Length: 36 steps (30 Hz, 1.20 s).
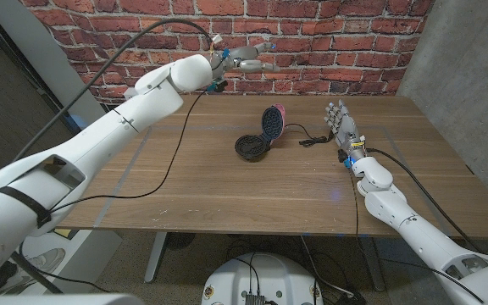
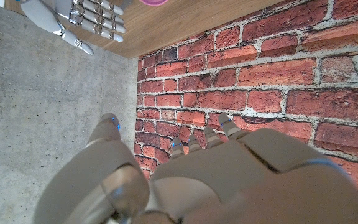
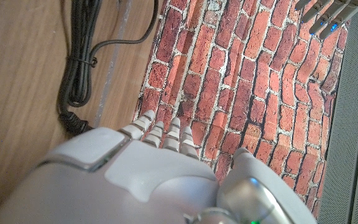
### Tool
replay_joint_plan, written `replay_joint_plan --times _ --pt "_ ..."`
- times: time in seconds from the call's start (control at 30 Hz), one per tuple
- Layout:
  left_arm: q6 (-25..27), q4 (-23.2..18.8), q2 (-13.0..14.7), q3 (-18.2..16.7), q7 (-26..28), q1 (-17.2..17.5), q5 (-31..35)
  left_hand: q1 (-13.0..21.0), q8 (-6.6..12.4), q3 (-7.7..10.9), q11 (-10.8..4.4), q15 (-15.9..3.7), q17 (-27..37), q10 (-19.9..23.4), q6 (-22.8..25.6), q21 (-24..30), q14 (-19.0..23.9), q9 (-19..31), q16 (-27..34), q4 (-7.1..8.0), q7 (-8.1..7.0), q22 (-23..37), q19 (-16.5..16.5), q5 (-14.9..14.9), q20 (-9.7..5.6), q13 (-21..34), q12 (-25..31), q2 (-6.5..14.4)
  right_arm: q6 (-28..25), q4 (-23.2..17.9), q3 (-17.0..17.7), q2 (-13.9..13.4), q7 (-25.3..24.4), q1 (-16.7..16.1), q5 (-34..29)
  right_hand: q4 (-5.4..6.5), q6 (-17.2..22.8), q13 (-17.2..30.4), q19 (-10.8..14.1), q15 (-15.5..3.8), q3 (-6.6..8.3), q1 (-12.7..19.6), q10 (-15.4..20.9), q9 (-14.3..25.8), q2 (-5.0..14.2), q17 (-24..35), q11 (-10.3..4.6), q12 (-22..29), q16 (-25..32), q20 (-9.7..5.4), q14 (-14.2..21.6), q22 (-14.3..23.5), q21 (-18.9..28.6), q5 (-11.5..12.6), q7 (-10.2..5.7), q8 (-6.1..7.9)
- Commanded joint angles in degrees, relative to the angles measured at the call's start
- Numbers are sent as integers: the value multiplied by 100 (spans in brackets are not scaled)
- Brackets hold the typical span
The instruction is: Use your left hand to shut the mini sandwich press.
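Note:
The mini sandwich press (image 1: 259, 135) stands open in the middle of the table, its black base plate facing up and its pink lid (image 1: 273, 121) upright behind it. My left hand (image 1: 244, 58) hovers high above the table's far edge, in front of the brick wall, behind and to the left of the press, fingers apart and holding nothing. The left wrist view shows that hand's back (image 2: 229, 180) and a sliver of the pink lid (image 2: 155, 2). My right hand (image 1: 343, 127) hovers above the table to the right of the press, fingers straight up and empty.
The press's black cable (image 1: 312, 139) trails right from the press and ends in a coil near my right hand; the coil (image 3: 79, 62) also shows in the right wrist view. A red brick wall (image 1: 329, 34) stands behind the wooden table (image 1: 227, 191), with a concrete wall (image 1: 464, 51) on the right.

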Motion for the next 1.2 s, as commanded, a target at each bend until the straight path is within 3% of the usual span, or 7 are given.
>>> replay_joint_plan --times 0.03,0.33,0.5,0.67,0.8,0.9,1.2 --pt "113 -21 -150 295 -482 -373 474 65 63 -10 -50 6 29 -149 57 -14 85 13 25 -21 -79 18 66 18 -2 21 53 9 45 80 -7 23 44 20 14 -14 19 25 51 5 27 52 39 26 -3 8 4 21 28 -130 -14 14 -7 -3 -23 17" --pt "229 -15 -276 548 -921 -646 835 117 154 -31 -206 -34 31 206 429 2 211 -6 35 -41 -93 19 215 30 -13 17 141 12 83 45 0 -22 -17 4 -63 -17 27 25 58 7 27 56 48 27 -2 8 22 21 28 -131 -11 14 -8 -5 -28 18" --pt "256 -12 -328 617 -1031 -720 1008 155 297 -46 -138 -66 28 433 911 14 356 -26 54 -57 83 9 346 37 -8 10 177 13 105 31 6 -24 -39 6 -80 -23 48 25 63 -8 29 62 55 26 -3 7 28 21 28 -128 -10 14 -10 -6 -52 24" --pt "316 -5 -371 682 -1194 -783 1139 189 296 -49 -128 -109 26 585 998 50 602 -39 123 -72 85 5 500 42 8 5 202 14 97 8 3 -32 -65 7 -101 -30 64 25 67 -12 30 70 64 26 -3 6 40 22 30 -131 -3 13 -11 -7 -65 27" --pt "411 20 -405 778 -1423 -883 1260 233 207 -47 -112 -159 29 688 885 58 780 -50 152 -89 -165 1 595 49 31 1 199 29 97 0 5 -34 -85 2 -110 -34 71 25 66 -11 31 75 67 26 -3 5 38 22 29 -129 -4 13 -13 -8 -69 28" --pt "495 57 -442 856 -1618 -964 1334 243 188 -45 -116 -158 30 731 863 62 811 -52 155 -92 -222 1 622 50 38 0 206 34 105 1 10 -31 -93 -3 -108 -38 75 25 71 -10 32 79 60 26 -3 5 32 18 29 -131 -2 13 -13 -9 -72 28" --pt "589 229 -564 1084 -2134 -1217 1497 266 192 -42 -68 -156 32 795 926 59 830 -56 143 -100 -194 0 649 52 36 -1 209 44 142 79 12 2 -71 7 -87 -45 84 25 73 -10 32 87 74 27 -5 4 43 20 29 -131 3 13 -16 -12 -75 28"
